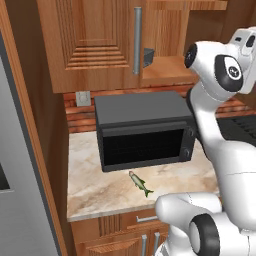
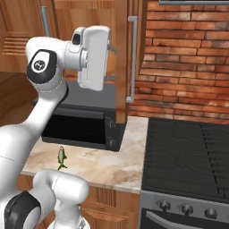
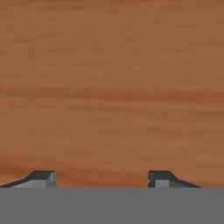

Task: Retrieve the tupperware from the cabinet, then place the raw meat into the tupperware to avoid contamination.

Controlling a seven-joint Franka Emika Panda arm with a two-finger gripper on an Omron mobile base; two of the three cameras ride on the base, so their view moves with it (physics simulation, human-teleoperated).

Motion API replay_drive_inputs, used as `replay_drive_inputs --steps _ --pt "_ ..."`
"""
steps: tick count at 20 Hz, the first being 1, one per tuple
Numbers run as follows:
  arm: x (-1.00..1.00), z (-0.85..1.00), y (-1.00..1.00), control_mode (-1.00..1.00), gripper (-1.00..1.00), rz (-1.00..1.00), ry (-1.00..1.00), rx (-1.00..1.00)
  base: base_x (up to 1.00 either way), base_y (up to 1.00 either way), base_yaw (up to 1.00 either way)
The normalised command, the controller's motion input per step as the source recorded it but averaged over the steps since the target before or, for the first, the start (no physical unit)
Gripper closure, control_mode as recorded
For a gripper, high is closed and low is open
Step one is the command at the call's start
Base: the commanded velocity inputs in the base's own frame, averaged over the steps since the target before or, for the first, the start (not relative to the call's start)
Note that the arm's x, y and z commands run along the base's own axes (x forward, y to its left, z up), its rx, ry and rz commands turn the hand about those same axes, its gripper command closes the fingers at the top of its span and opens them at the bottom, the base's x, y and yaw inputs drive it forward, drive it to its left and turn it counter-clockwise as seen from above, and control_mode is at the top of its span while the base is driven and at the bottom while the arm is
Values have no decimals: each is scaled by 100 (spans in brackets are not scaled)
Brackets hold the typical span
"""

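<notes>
Standing on the marble counter [image 1: 95,192], a black microwave [image 1: 142,131] sits directly below the cabinet [image 1: 90,45], whose right door [image 2: 121,58] hangs open edge-on. The tupperware [image 1: 148,57] rests on the cabinet shelf, just behind the left door's bar handle [image 1: 137,40]. The fish [image 1: 140,183] lies on the counter just before the microwave. The arm is raised, its hand at shelf height beside the open door. The gripper [image 3: 101,179] is spread apart, holding nothing, facing plain wood close up. A brick wall [image 2: 188,58] backs the black stove [image 2: 188,156] at right.
</notes>
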Motion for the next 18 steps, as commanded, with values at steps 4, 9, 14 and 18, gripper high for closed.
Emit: replay_drive_inputs --steps 4,9,14,18 --pt "0 0 -6 -100 -100 0 0 2 0 0 0" --pt "0 0 0 -100 -100 5 0 0 0 0 0" --pt "0 0 4 -100 -100 12 2 0 0 0 0" --pt "-1 0 15 -100 -100 17 5 1 0 0 0"
